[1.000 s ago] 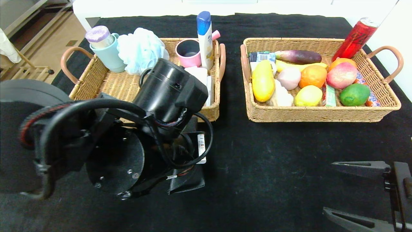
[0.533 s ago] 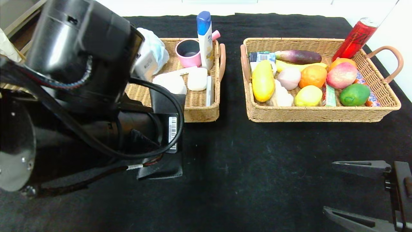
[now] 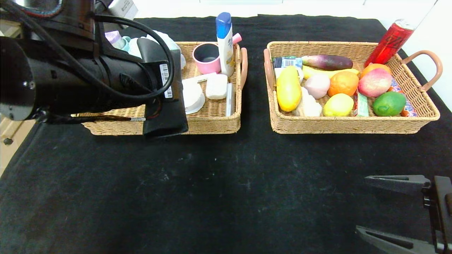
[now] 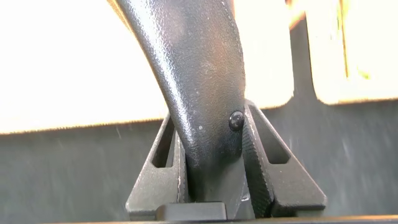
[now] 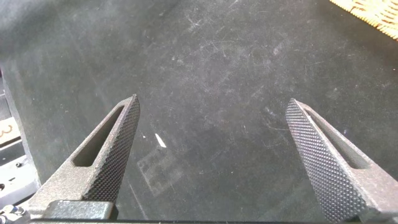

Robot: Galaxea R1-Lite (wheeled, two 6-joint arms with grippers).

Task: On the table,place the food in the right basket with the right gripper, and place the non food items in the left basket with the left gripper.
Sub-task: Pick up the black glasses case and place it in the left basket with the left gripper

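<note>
Black-clothed table (image 3: 226,183) fills the head view, bare in front, two wicker baskets at the far side. Left arm reaches over the left basket (image 3: 212,123); right basket (image 3: 353,125) sits well apart to its right, packed with food: long yellow fruit (image 3: 288,88), pale bulb (image 3: 317,85), lemon-like ball (image 3: 338,104) among other fruit.

Left gripper (image 4: 214,155): in its wrist view the fingers are clamped on a black pouch (image 4: 199,81) standing between them, with pale basket weave behind. In the head view the pouch (image 3: 166,116) hangs over the basket's near rim, just beside the white ridged tub (image 3: 192,97) already inside.

Right gripper (image 5: 211,162): parked low near the table's front right edge, jaws spread wide, nothing between them, only cloth below.

Risks, as judged:
- Release here could drop the pouch on the rim, so it slides out onto the cloth.
- The soft pouch may cling to one finger on opening.
- Lowering further could press the tub or nudge the basket.
</note>
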